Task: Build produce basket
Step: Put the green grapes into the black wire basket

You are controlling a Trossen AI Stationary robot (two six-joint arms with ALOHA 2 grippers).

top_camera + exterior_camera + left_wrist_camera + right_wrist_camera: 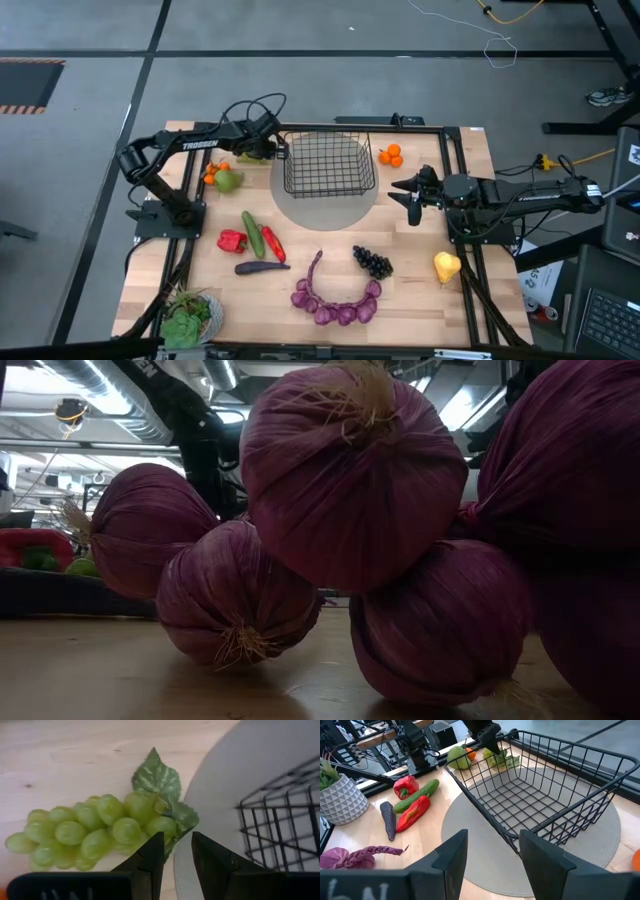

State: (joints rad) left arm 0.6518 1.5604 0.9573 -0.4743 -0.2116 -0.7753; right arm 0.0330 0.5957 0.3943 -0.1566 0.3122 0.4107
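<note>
2 arms flanked basket (328, 166), which sat empty on grey round mat (327, 205) at table's far middle, long axis left-right. Purple string (335, 298) curved along near edge. Left gripper (176, 851) reached low over green grapes (95, 830) beside basket's left wall, jaws slightly parted, gripping nothing. Right gripper (490, 851) hovered right of basket, pointing toward it, jaws narrowly apart, empty.

Blocking nearly all of the low view: purple onion string (350, 490), its right bulbs cut by the edge. Behind it, slivers of red pepper (30, 545) and green produce, and a black arm. Beside the basket (328, 165), green grapes (255, 152) mostly hidden under left claw (278, 148). Basket cropped in left wrist view.
</note>
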